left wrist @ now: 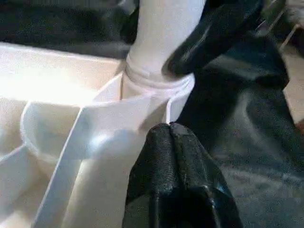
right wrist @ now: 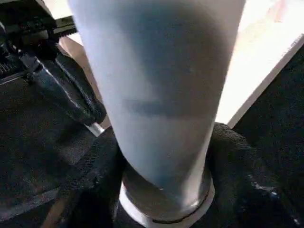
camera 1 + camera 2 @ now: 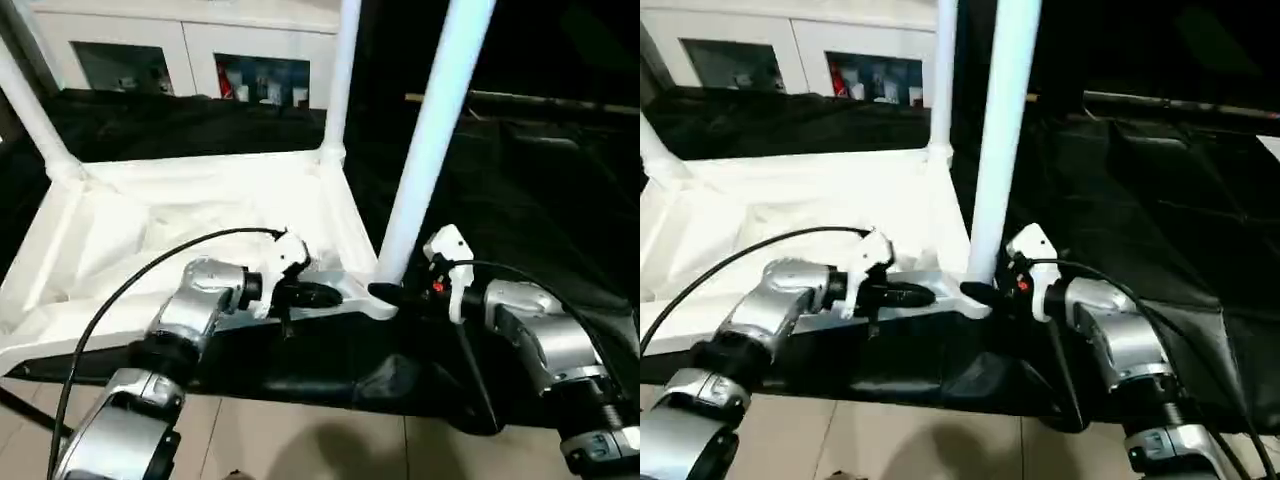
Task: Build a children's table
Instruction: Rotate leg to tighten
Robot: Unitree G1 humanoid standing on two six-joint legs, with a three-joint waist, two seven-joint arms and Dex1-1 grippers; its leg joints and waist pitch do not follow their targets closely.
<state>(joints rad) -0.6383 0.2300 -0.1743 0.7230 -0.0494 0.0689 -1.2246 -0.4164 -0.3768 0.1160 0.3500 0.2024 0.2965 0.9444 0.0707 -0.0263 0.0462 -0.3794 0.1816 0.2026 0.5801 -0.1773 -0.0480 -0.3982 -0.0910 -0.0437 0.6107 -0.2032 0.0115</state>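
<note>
Tabletop [image 3: 200,215] upside down on black-covered bench, 3 legs seen standing in corner sockets. R gripper [image 3: 392,293] clasps near-corner leg [image 3: 430,140] at base; L gripper [image 3: 318,295] closed, empty, pressing rim. 4th corner unclear

The children's table [image 3: 200,215] is white all over: its upturned top with plain ribbing and its smooth tubular legs [image 3: 432,130], one shaded bluish-grey. It lies on a black cloth [image 3: 520,200]. At twelve o'clock stands a white cabinet [image 3: 190,40] with red and blue items behind its panes. The forearms are silver, with black fingers on the left gripper [image 3: 318,295] and right gripper [image 3: 385,293], black cables, and a red spot by the right gripper. At six o'clock, the floor [image 3: 300,440] is pale beige tile.
</note>
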